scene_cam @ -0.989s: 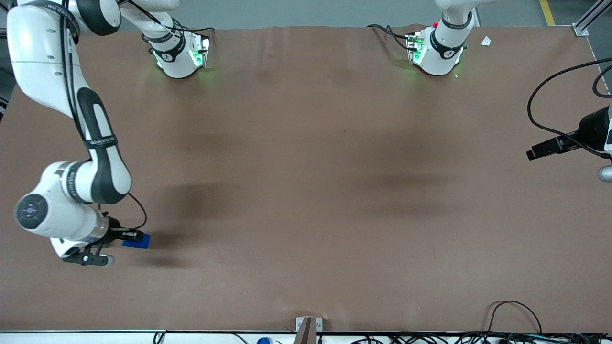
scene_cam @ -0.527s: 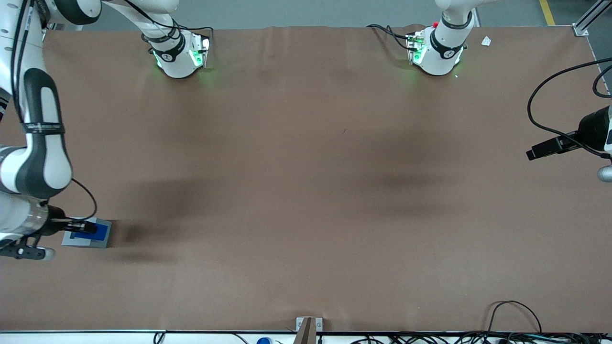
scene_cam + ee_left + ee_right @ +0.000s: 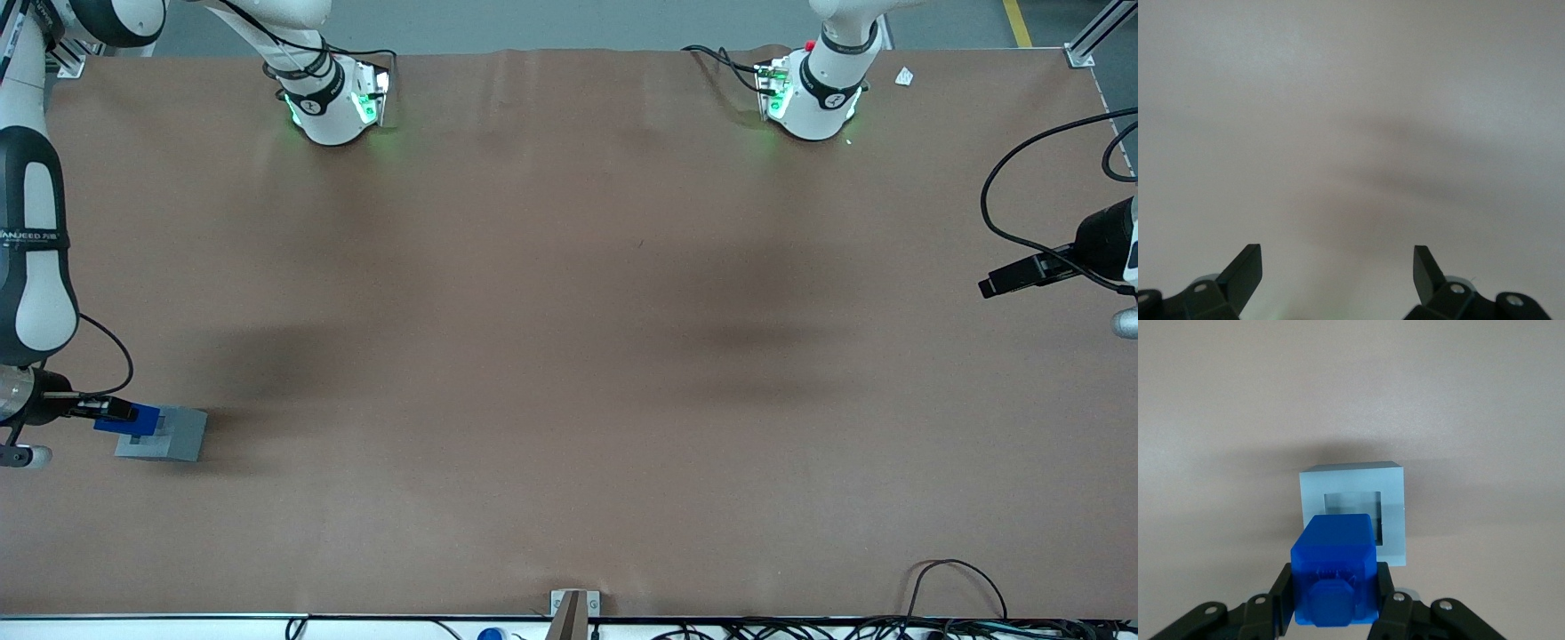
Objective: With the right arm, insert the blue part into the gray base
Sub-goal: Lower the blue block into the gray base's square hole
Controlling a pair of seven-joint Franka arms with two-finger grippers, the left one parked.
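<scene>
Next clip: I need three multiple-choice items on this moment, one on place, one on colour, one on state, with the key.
1. Where is the blue part?
A. seated in the recess
B. held above the gray base, offset from its recess
C. lying on the table

2. What colour is the base?
A. light gray
B. red
C. black

3. The right arm's tool is
A. open and empty
B. shut on the blue part
C. out of view

Key: B, the recess shows empty in the wrist view; A, the base shows pale gray in both views; B, its fingers flank and clamp the block.
</scene>
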